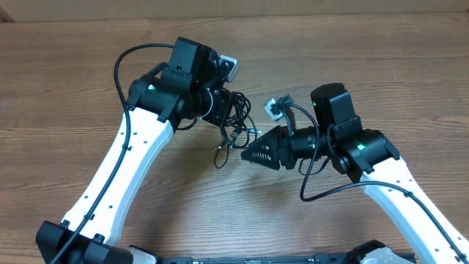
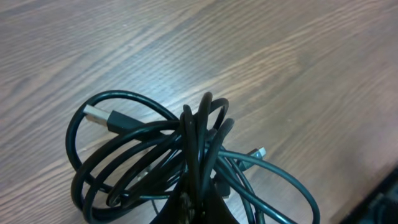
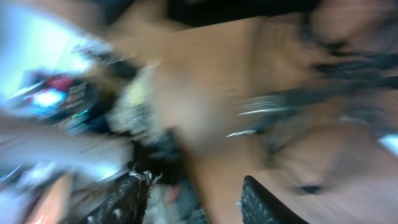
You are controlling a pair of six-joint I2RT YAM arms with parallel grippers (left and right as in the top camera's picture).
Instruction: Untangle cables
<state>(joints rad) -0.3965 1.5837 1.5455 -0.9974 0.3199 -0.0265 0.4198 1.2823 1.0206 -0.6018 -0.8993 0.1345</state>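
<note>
- Right end effector [image 1: 249,155]: fingers apart, apparently empty, just beside the tangle.
- Cables [image 2: 155,162]: knotted loops held up above the table, one plug end [image 1: 218,151] trailing loose.
- Left end effector [image 1: 220,111]: clamped on the bundle.
- Likely step: anchoring while separating; next, the right should grasp that loose end.

- wooden table [image 1: 73,88]: brown wood-grain top, grain running side to side, fills most of the overhead and left wrist views
- paler beige strip [image 1: 330,7] along the table's far edge, can't tell what it is
- white crumpled-looking thing [image 1: 382,257] at the near right corner, mostly cut off
- right wrist view is super blurry: a bright bluish patch [image 3: 46,96] with a red bit [image 3: 59,82] just above it, no idea what they are
</note>
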